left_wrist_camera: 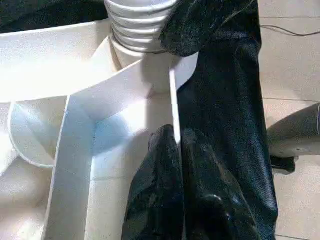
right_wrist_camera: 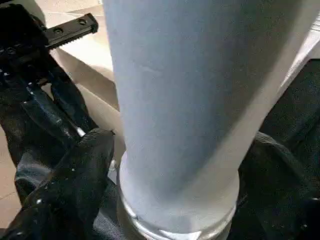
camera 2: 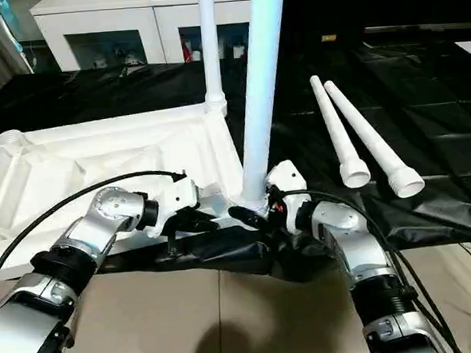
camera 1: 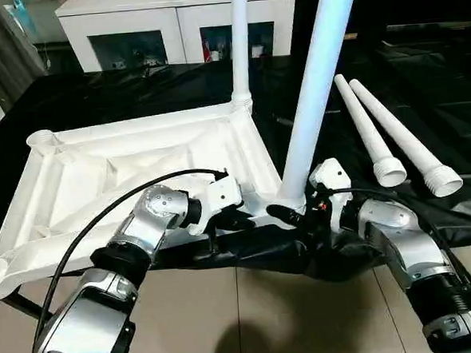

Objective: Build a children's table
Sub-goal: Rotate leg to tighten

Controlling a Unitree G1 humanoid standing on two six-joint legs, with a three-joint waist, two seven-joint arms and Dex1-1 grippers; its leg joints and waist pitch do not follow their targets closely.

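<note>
**bolt_n_brace:** Surroundings first: white cabinet point(camera 1: 177, 24) with glass doors at the back, small stuff behind the glass that I can't make out. Black sheet point(camera 1: 422, 93) over the work surface, its front edge sagging off toward the tiled floor point(camera 1: 252, 319). Two spare legs point(camera 1: 385, 131) lie side by side on the sheet to the right, flared ends toward the robot.

**kiddesk_fan:** And the tabletop?

**bolt_n_brace:** Tabletop point(camera 1: 131, 175) is upside down on the sheet, ribs up. One leg stands upright in the far corner socket point(camera 1: 242, 104). A second leg point(camera 1: 314, 92) stands in the near corner, leaning a bit to the right.

**kiddesk_fan:** Grippers?

**bolt_n_brace:** Left gripper point(left_wrist_camera: 176, 145) has its fingers pinched together over the thin front wall of the top, one either side, just beside that near socket. Right gripper point(right_wrist_camera: 175, 180) has its fingers spread either side of the leaning leg's base; whether they press on it, I can't tell. That leg blocks the head camera's look at the socket. The left wrist view gives the leg's ridged end sitting in the socket.
</note>
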